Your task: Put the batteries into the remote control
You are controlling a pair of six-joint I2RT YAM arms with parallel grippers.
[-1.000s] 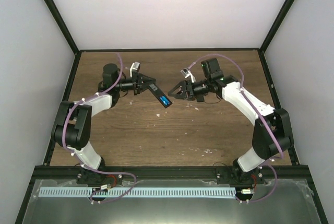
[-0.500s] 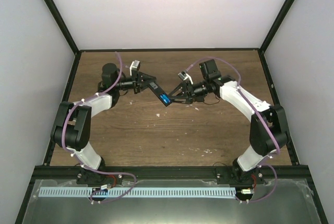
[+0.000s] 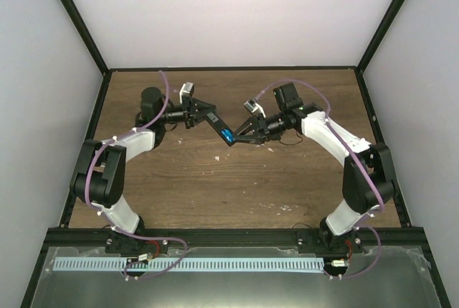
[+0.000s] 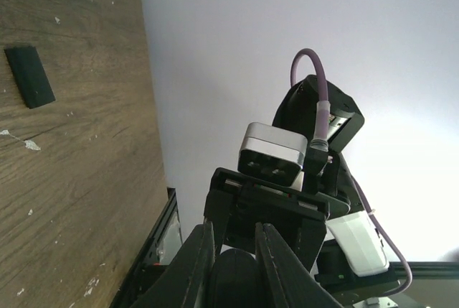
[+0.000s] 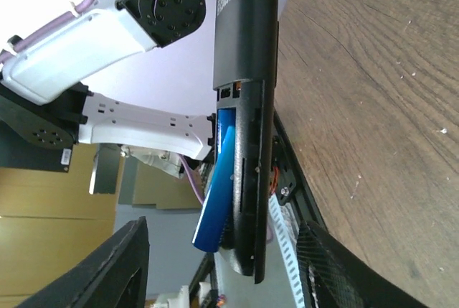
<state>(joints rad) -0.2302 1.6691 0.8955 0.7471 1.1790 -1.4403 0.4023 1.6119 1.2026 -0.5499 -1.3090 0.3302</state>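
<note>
Right tool (image 3: 233,138) closer to remote control (image 3: 215,123), long axis slanting down-right

Both arms meet over the back half of the table (image 3: 229,186). The left gripper (image 3: 199,114) is clamped on the 10 o'clock end of the remote control (image 3: 214,123), with the bar slanting toward 4 o'clock. Blue of the batteries (image 3: 226,136) shows at the free end. The right gripper (image 3: 237,136) comes in from 3 o'clock, fingers parted around that tip; contact unclear. Pale specks (image 3: 269,148) lie on the wood, 4 o'clock of it.
</note>
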